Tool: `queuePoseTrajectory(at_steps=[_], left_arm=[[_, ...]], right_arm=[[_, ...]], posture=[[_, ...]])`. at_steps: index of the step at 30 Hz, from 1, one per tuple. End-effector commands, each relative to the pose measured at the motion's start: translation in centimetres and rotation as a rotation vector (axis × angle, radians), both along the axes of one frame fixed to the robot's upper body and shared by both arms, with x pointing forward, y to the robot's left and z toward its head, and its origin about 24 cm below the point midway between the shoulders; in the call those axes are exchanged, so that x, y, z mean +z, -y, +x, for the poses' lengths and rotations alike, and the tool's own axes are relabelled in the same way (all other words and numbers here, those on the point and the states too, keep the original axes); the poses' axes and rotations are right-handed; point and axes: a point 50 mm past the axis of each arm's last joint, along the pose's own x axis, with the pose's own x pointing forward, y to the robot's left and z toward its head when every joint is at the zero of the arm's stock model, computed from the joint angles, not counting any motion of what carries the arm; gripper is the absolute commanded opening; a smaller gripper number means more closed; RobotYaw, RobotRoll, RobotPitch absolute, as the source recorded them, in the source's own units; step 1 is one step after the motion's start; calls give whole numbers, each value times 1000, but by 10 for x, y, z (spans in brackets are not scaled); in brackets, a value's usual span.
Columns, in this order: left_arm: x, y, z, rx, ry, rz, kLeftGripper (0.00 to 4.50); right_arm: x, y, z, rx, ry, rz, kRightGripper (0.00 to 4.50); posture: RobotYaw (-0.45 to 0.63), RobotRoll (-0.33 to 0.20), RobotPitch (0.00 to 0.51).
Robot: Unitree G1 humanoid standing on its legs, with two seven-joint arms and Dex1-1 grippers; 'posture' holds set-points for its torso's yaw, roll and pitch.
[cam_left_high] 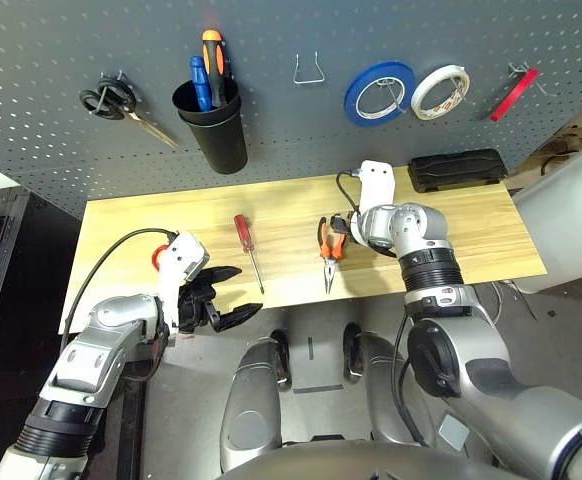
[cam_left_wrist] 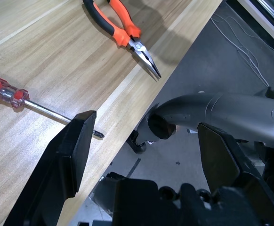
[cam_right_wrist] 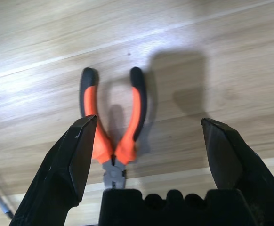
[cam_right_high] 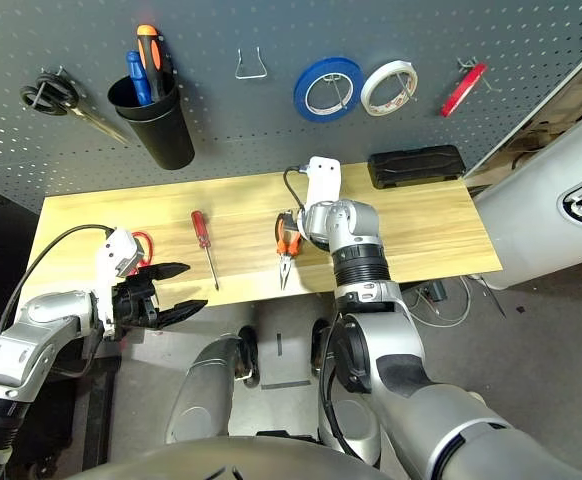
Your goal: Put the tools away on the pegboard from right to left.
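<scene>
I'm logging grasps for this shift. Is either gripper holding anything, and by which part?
Nothing is held: the left gripper is open beside the screwdriver, and the right gripper is open over the pliers.

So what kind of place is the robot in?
Probably a workshop or robot lab: there's a pegboard with tape rolls and scissors hung on hooks, and pliers lie on the wooden table.

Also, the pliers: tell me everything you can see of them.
The pliers lie open-handled on the wooden table, right of the screwdriver, with their metal nose toward the robot. Both handles are orange and black, apparently rubbery or plastic; the nose tapers to a point. The open right gripper hovers over them, seemingly without gripping.
</scene>
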Motion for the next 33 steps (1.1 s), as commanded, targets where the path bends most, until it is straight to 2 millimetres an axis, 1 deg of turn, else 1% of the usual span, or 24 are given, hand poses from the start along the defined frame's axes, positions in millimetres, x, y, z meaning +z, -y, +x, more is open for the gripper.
queuePoseTrajectory(at_steps=[1,3,5,9,13,18,19,22,26,27,33], left_arm=[[-5,1,-4,-18,-27,-3,4500],[-4,-1,-6,-17,-30,2,4500],[-3,-1,-7,-16,-32,4,4500],[-1,-2,-8,-16,-34,9,4500],[3,-3,-6,-6,-28,11,4500],[3,-3,-6,-4,-29,12,4500],[3,-3,-5,-2,-27,10,4500],[3,-1,-4,2,-23,3,4500],[2,1,-5,0,-22,-1,4500],[2,2,-5,1,-20,-3,4500],[2,3,-7,5,-19,-7,4500]], right_arm=[[-1,-79,-24,140,-68,114,4454],[-2,-89,-26,151,-71,94,4454],[-3,-94,-27,158,-80,89,4454],[-5,-105,-28,165,-94,123,4454],[0,-117,-28,220,-82,187,4454],[5,-121,-30,262,-79,215,4454],[7,-122,-31,270,-75,218,4454],[9,-124,-32,276,-81,228,4454],[3,-124,-35,283,-94,209,4454],[2,-124,-35,284,-95,207,4454],[-4,-123,-36,287,-103,186,4454]], posture=[[5,0,251],[5,0,251],[5,0,251],[16,0,249],[20,0,257],[13,0,250],[13,0,260],[11,0,259],[11,0,259],[22,0,243],[29,0,236]])
